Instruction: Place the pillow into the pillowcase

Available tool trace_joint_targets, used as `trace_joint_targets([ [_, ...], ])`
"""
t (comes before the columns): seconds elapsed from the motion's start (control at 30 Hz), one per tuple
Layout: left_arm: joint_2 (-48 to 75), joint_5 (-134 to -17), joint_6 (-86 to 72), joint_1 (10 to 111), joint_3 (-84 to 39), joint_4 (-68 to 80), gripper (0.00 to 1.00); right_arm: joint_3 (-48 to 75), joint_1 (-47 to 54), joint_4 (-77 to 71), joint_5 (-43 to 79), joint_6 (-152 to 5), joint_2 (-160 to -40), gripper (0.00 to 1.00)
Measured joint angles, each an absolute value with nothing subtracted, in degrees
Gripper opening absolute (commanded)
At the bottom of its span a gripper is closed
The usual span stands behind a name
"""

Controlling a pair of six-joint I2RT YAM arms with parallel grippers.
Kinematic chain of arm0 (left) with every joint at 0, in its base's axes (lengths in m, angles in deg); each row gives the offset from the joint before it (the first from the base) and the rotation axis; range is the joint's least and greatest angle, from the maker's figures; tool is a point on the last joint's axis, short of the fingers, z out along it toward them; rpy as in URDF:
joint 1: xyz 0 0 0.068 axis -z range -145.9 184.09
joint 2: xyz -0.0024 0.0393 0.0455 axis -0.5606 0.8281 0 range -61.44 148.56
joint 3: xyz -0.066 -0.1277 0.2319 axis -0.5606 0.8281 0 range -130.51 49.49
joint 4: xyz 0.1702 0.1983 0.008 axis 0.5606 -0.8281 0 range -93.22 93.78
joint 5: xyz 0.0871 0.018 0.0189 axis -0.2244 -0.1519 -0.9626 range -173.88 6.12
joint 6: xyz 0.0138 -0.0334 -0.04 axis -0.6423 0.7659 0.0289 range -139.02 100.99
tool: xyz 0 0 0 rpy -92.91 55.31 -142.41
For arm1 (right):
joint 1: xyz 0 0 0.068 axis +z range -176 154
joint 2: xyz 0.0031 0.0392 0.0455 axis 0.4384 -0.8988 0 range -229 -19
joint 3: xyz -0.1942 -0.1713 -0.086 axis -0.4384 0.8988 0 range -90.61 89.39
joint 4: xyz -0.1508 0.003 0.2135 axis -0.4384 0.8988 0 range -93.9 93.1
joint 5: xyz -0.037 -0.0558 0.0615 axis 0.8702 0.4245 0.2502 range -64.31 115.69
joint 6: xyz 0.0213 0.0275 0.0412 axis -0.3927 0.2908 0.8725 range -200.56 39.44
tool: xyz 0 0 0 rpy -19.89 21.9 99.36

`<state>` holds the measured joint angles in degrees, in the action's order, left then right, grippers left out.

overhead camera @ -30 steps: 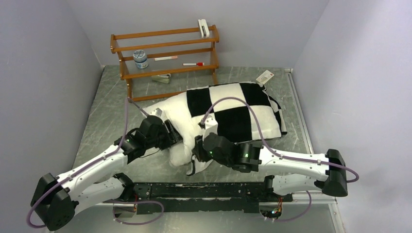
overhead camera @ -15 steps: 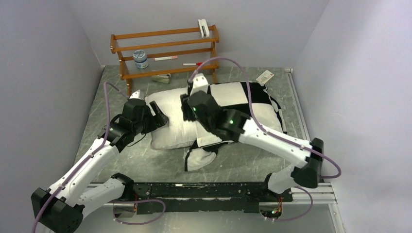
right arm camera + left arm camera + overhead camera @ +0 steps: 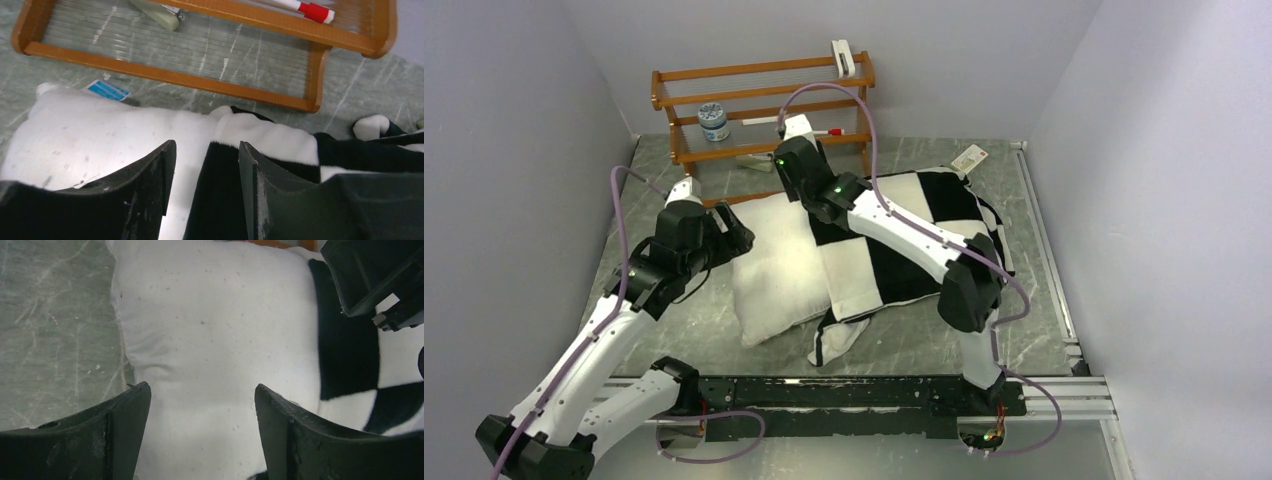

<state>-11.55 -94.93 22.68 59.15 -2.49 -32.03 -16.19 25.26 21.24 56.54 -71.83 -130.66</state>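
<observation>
1. Left gripper [image 3: 202, 390]: the jaws stand wide apart and hold nothing. The pillow [image 3: 779, 260] lies directly below them. Its seamed edge and the bare table [image 3: 50, 315] sit just off the left finger, and the pillowcase [image 3: 889, 280] begins just off the right finger.

2. Position of the work: the pillow lies flat and is partly inserted. One end is inside the open mouth of the pillowcase and the other end is exposed beneath the left gripper. On the near side, a loose corner of the pillowcase trails off the pillow onto the table.

3. Handling, judged from appearance: the pillow is plump, light and soft. It dents under contact and will bulge rather than slide as a rigid body. The best hold is probably a pinch on a seamed edge or corner, because a pinch in the crown would only gather filling. The pillowcase is limp plush that folds and bunches. It is best gripped at the hem of the mouth, single layer only.

4. Right gripper [image 3: 205, 150]: the jaws are moderately apart and grip nothing. The far edge of the pillowcase mouth lies directly below the gap, with white pillow under the left finger. The blue tag [image 3: 106, 90] lies beyond that finger.

5. The wooden rack [image 3: 175, 77] stands just beyond the right fingertips. There is a collision risk when lifting the hem.
</observation>
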Motion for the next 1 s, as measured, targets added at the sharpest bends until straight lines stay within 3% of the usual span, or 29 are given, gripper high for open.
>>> trace_joint_targets([
  [0.23,-3.0,-92.94,21.21,53.82,0.15,-26.7,0.83,-24.32,23.08,24.26,55.78,-74.43,-139.92,0.54],
  [0.47,2.48,-82.91,20.38,47.18,6.01,-17.13,0.81,-29.26,21.57,28.41,56.78,-75.65,-146.13,0.54],
  [0.5,2.88,-80.92,20.38,46.96,7.25,-14.77,0.78,-29.13,21.37,28.65,56.74,-75.65,-146.35,0.52],
  [0.57,3.95,-77.73,20.75,46.87,9.11,-10.88,0.6,-28.71,21.07,29.0,56.54,-75.52,-146.44,0.4],
  [0.63,5.65,-73.82,21.54,46.63,10.93,-5.83,0.27,-28.67,20.85,29.18,56.1,-75.54,-146.44,0.23],
  [0.7,7.05,-70.17,22.9,46.41,12.89,-0.8,0.06,-29.45,20.69,30.07,55.14,-75.65,-146.74,0.0],
  [0.9,7.51,-64.0,26.28,46.17,15.49,8.4,0.05,-35.29,21.5,33.9,49.96,-74.89,-147.71,0.0],
  [1.0,7.45,-62.85,28.49,46.74,15.47,10.85,0.05,-31.36,23.36,32.87,47.32,-73.05,-143.68,0.0],
])
